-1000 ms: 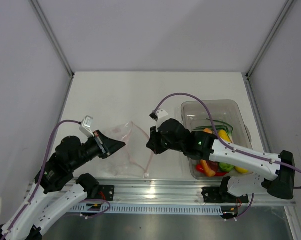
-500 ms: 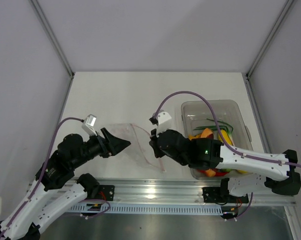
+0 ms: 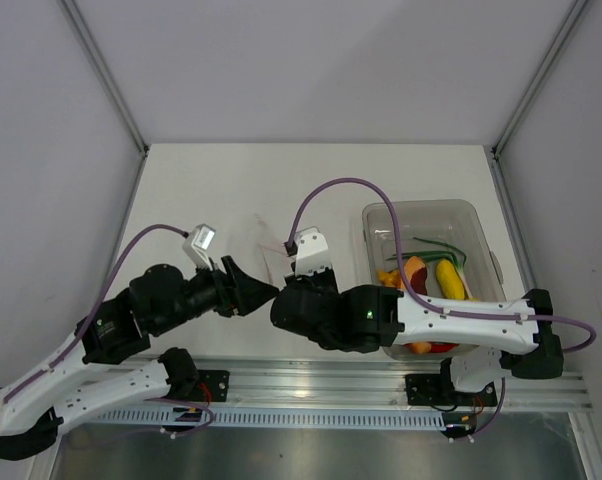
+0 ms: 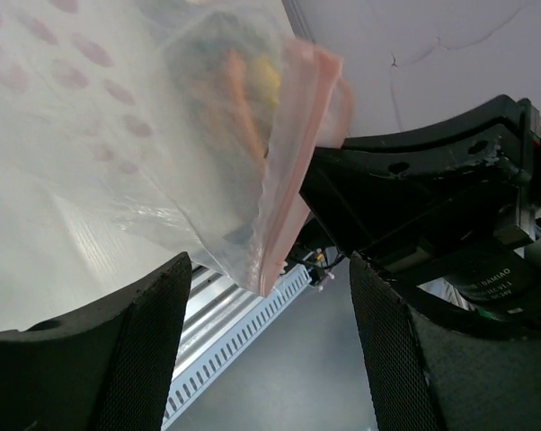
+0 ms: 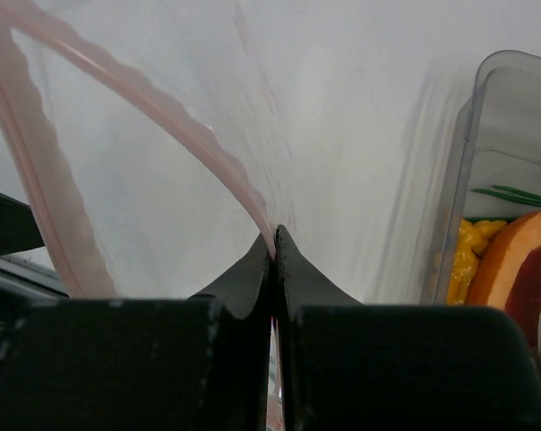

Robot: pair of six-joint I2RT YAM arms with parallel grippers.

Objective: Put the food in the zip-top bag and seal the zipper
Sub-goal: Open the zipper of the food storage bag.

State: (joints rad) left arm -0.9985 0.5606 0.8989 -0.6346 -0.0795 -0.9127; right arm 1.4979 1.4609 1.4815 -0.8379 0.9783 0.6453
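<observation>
Holding: my right claw (image 5: 273,238) is pinched shut on the pink zipper (image 5: 118,79) of the zip-top bag (image 5: 163,206).
Other claw: my left claw (image 4: 269,269) is wide and holds nothing. The bag's corner hangs between its fingers (image 4: 109,359).
Food: the food (image 3: 436,275) sits in the clear bin (image 3: 421,212), near the bag.
Next, I think: grab just one side of the mouth with the left claw, not both.
Then: pull softly apart, so the mouth opens and nothing slips.
</observation>
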